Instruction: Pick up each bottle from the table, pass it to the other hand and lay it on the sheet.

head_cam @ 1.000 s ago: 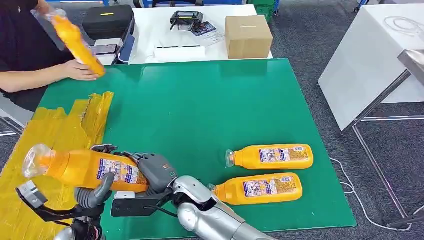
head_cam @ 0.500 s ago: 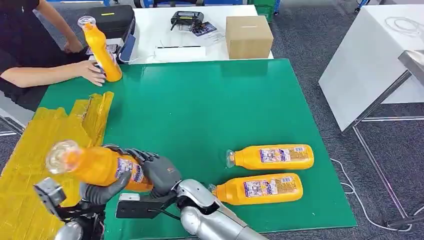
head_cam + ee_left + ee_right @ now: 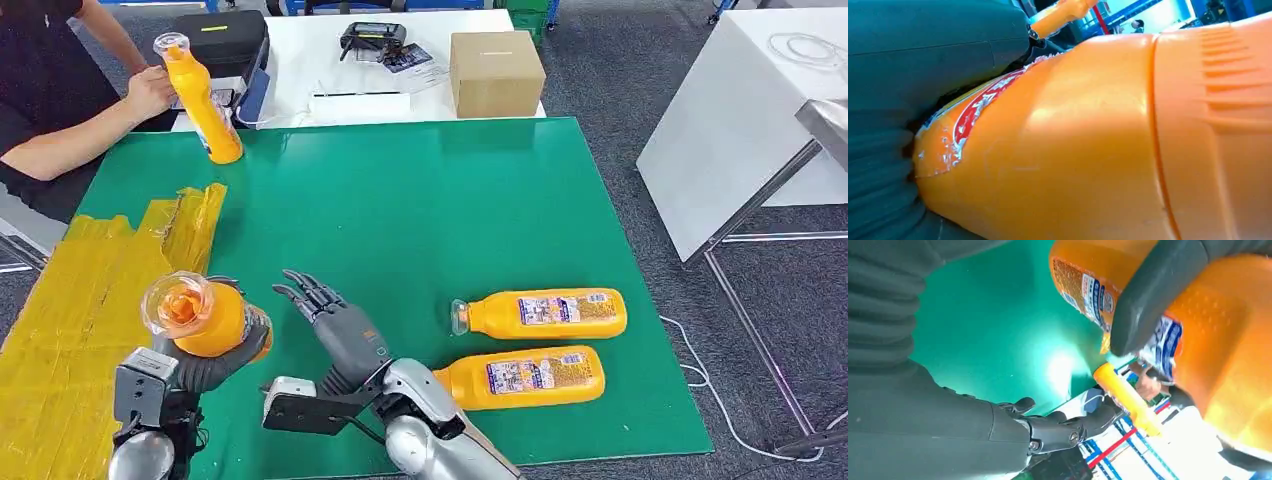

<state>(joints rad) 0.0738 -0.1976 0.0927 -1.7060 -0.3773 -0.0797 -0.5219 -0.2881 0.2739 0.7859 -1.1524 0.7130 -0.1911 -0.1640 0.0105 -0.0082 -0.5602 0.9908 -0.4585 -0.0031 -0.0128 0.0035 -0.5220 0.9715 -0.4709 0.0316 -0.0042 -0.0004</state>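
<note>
Bottle in left hand, upright.

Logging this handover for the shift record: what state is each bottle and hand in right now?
Held bottle: gripped by left hand, cap toward camera.
Right hand: empty, fingers spread.
Two bottles: lying flat on green mat.
Far bottle: upright, a person's hand on it.

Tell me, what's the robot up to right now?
Left robot hand holds a bottle. Right robot hand open beside it. Two bottles lie on the table. Left hand and its bottle partly blocking the view of the yellow sheet.
</note>
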